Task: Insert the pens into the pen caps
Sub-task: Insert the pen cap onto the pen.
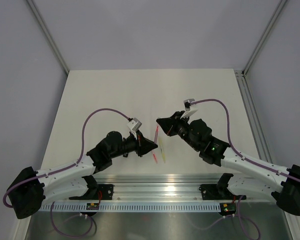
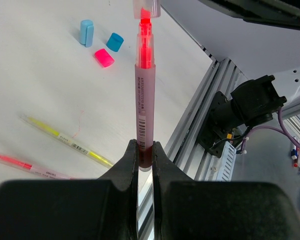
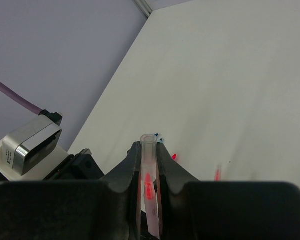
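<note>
My left gripper (image 2: 144, 147) is shut on the lower end of a red-pink pen (image 2: 144, 100), which stands straight up from its jaws. The pen's red tip sits inside a clear pen cap (image 3: 149, 150), and my right gripper (image 3: 149, 147) is shut on that cap. From above, the pen (image 1: 155, 134) bridges the left gripper (image 1: 151, 145) and the right gripper (image 1: 160, 123). On the table lie a light-blue cap (image 2: 86, 32), a blue cap (image 2: 114, 41) and a pink cap (image 2: 104, 57). A yellow pen (image 2: 65, 141) and a pink pen (image 2: 25, 165) lie nearby.
The aluminium rail (image 1: 160, 182) with both arm bases runs along the table's near edge, just below the loose pens. Purple cables (image 1: 97, 114) arc over each arm. Grey walls enclose the white table (image 1: 115, 95) on three sides.
</note>
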